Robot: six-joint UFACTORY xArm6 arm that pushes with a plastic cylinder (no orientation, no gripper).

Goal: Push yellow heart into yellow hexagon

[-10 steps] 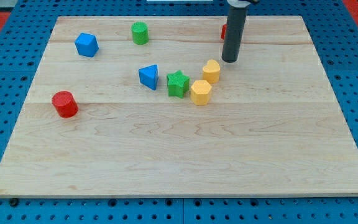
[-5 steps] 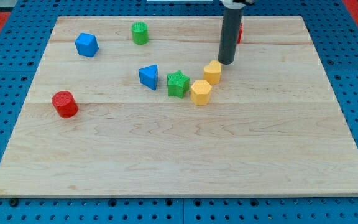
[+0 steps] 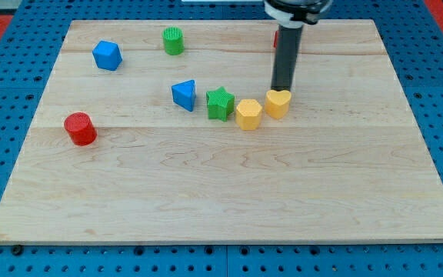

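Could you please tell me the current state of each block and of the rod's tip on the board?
my tip: at yellow heart's top edge.
yellow heart: beside yellow hexagon's right.
yellow hexagon: right of green star.
green star: upright.
blue triangle: alone.
red cylinder: upright.
green cylinder: upright.
blue block: alone.

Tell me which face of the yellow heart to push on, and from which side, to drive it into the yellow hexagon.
Push the yellow heart on its right-hand face, coming from the view's right. The yellow hexagon lies just left and slightly below it. My tip is at the heart's top edge, so it likely must swing round first.
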